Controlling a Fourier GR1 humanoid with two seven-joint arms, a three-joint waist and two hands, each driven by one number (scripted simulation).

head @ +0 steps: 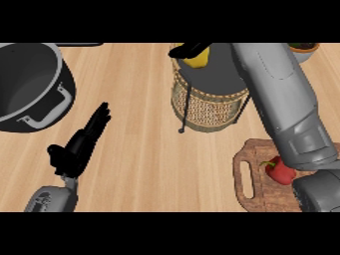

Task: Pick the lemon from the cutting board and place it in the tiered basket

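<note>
Right hand (189, 50) curled round the yellow lemon (199, 61), held just above the woven wicker tiered basket (206, 107), apparently ready for release. The wooden cutting board (248, 175) carries only a red pepper (279, 170). Left hand (81, 142) rests straight-fingered.

Grey shells on right forearm (283, 94) and left forearm (51, 200); black left hand (77, 147) and right hand (189, 50)
</note>
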